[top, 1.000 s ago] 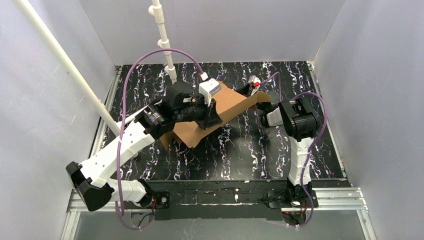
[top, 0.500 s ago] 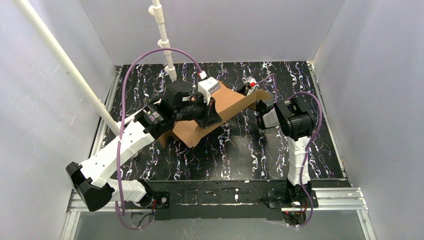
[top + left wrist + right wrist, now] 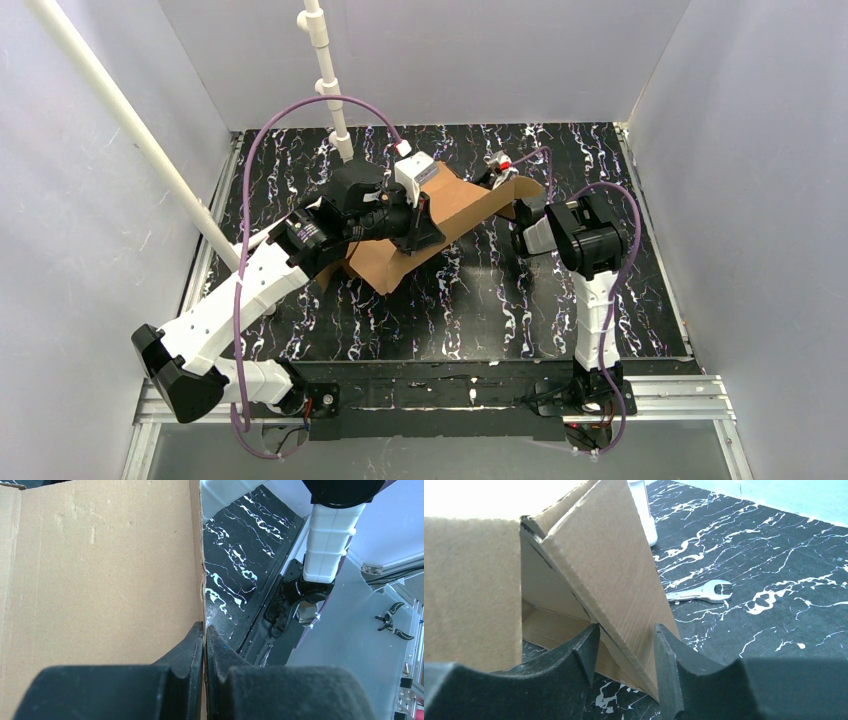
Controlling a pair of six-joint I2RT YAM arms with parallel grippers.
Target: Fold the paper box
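The paper box (image 3: 470, 205) is held up mid-table, one edge pinched tight by the left gripper (image 3: 204, 630). A flap edge is straddled by the right gripper (image 3: 624, 635) (jaws apart, unclamped). Open tabletop (image 3: 450, 310) is seen nearside.

Nothing here can be read. The paper box (image 3: 100, 580) shows only plain brown cardboard with no print or label. The wrench (image 3: 698, 593) lying on the table is too blurred to show any stamp.
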